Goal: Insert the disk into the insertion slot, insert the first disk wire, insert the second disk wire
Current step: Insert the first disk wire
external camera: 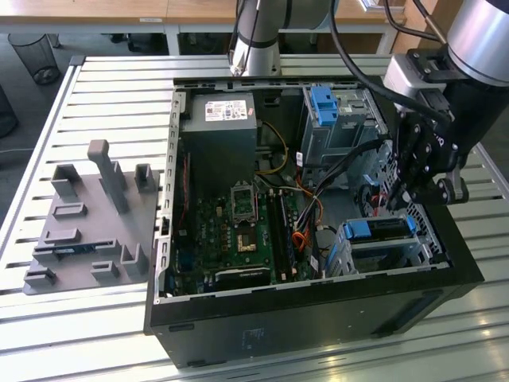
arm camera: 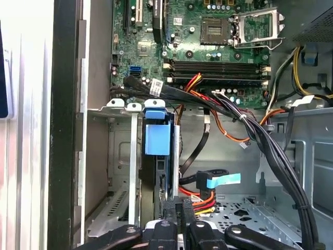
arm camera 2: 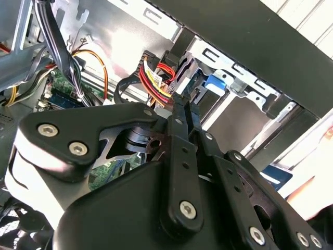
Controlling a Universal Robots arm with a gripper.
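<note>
Nearest, the gripper (arm camera 2: 179,102) has its fingers (arm camera 2: 183,136) drawn almost together, seemingly pinching the plug of the red-and-yellow disk wire (arm camera 2: 154,78); the contact itself is hidden. Just beyond, the disk (arm camera: 155,139) stands seated in the insertion slot (arm camera: 118,156), presumably leaving its connector end facing the plug.

Slatted aluminium table (external camera: 103,79) pale, evenly lit. Wooden desks (external camera: 103,9) with white legs along far side. Dark grey floor (external camera: 87,44) between. Black mesh wastebasket (external camera: 36,57) on floor at exterior view's left.
</note>
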